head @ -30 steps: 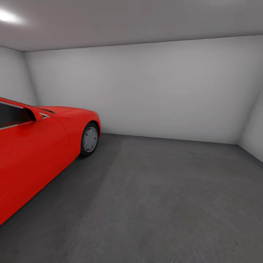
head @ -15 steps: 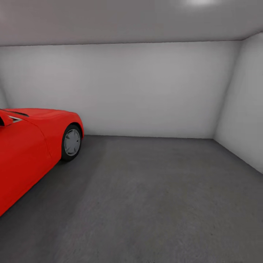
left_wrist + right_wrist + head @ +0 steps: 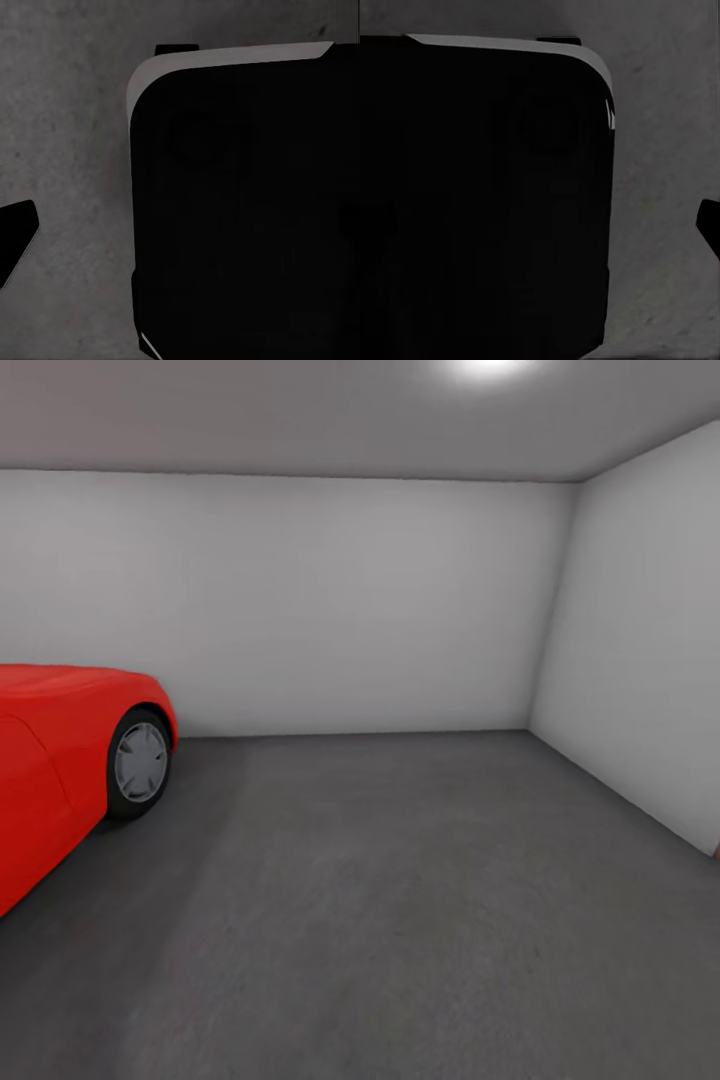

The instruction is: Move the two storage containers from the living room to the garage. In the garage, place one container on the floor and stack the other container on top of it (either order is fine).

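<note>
The head view looks into the garage (image 3: pixel 330 600), a bare room with plain light-grey walls and a grey ceiling with a bright light patch (image 3: pixel 487 368) near its top edge. The floor (image 3: pixel 400 920) is dark grey speckled concrete and stretches from the near edge to the far wall. At the left stands a red car (image 3: pixel 50 760), cut off by the picture's edge, with its front wheel (image 3: pixel 139 762) and silver hub facing the open floor. The right wall (image 3: pixel 640 650) runs from the far corner toward the near right. The left wrist view shows a large black rounded body (image 3: pixel 240 217) with a pale grey rim over the rough concrete, and a small dark piece (image 3: pixel 15 240) at one edge. The right wrist view shows a similar black rounded body (image 3: pixel 480 202) over the same concrete. Whether either end effector is spread or pressed together cannot be told from these pictures.
</note>
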Robot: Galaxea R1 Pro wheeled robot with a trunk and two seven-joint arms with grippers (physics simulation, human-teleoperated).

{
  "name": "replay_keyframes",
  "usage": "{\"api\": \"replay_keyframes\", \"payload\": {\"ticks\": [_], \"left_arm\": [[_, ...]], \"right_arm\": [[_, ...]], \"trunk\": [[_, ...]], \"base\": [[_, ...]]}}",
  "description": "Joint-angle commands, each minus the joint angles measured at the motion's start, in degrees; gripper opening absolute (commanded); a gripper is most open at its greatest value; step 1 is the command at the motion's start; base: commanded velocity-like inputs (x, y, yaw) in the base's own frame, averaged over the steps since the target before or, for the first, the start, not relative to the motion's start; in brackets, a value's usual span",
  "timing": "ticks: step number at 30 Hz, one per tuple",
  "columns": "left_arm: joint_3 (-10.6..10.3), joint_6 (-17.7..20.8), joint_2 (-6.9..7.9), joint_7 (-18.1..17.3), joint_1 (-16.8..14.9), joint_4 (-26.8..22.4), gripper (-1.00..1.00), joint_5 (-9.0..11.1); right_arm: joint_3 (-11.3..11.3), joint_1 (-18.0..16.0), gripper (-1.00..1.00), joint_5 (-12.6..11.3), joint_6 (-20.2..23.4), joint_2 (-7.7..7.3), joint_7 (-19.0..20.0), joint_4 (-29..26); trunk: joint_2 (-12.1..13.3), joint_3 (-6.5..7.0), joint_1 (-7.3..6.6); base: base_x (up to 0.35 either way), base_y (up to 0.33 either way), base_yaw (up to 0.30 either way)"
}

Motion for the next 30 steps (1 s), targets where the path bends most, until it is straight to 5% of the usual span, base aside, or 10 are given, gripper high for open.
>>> {"api": "replay_keyframes", "payload": {"ticks": [1,23,30], "left_arm": [[-0.1,-0.2,0.01,0.0,0.0,0.0,1.00,0.0],[-0.1,-0.2,0.01,0.0,0.0,0.0,1.00,0.0],[0.4,-0.2,-1.12,0.0,0.0,-2.1,1.00,0.2]], "right_arm": [[0.0,0.0,1.00,-0.2,-0.2,-0.01,0.0,0.1],[-0.3,0.0,1.00,-0.6,-0.3,-0.27,0.0,0.2],[-0.1,0.0,1.00,0.1,-0.2,-0.21,0.0,0.1]], "trunk": [[0.0,-0.04,0.00],[0.0,-0.04,0.00],[0.0,-0.04,0.00]], "base": [[0.000,0.000,-0.300],[0.000,0.000,-0.300],[0.000,0.000,-0.300]]}}
